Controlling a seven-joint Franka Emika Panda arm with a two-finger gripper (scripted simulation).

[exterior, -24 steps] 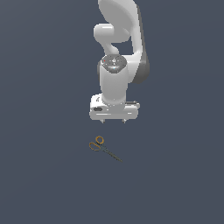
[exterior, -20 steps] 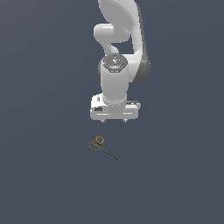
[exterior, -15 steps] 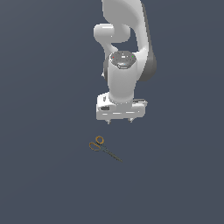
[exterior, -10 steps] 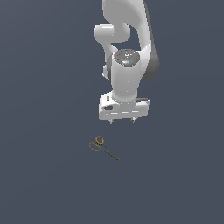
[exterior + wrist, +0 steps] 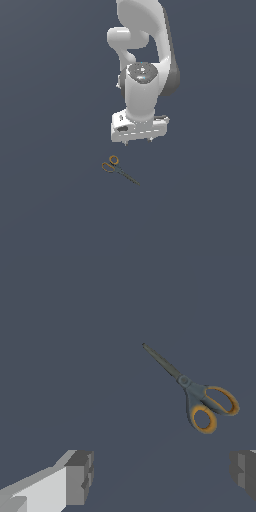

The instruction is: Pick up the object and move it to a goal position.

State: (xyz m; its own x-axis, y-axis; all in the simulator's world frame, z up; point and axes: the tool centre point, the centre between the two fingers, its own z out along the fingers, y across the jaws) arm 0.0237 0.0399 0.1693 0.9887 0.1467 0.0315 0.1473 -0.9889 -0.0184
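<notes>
A small pair of scissors [image 5: 118, 169] with orange-yellow ring handles and thin dark blades lies flat on the dark grey floor. It also shows in the wrist view [image 5: 197, 396], blades closed. My gripper [image 5: 138, 142] hangs above the scissors, slightly toward the exterior view's right, pointing down and apart from them. It is open and empty. In the wrist view the two fingertips [image 5: 80, 476] stand wide apart, with the scissors beyond the gap between them, nearer one finger.
The white arm [image 5: 145, 65] rises behind the gripper. The floor is a uniform dark grey surface with no other objects in view.
The arm has shifted slightly toward the exterior view's right and lowered a little, and the hand has turned a bit about its axis. The scissors have not moved.
</notes>
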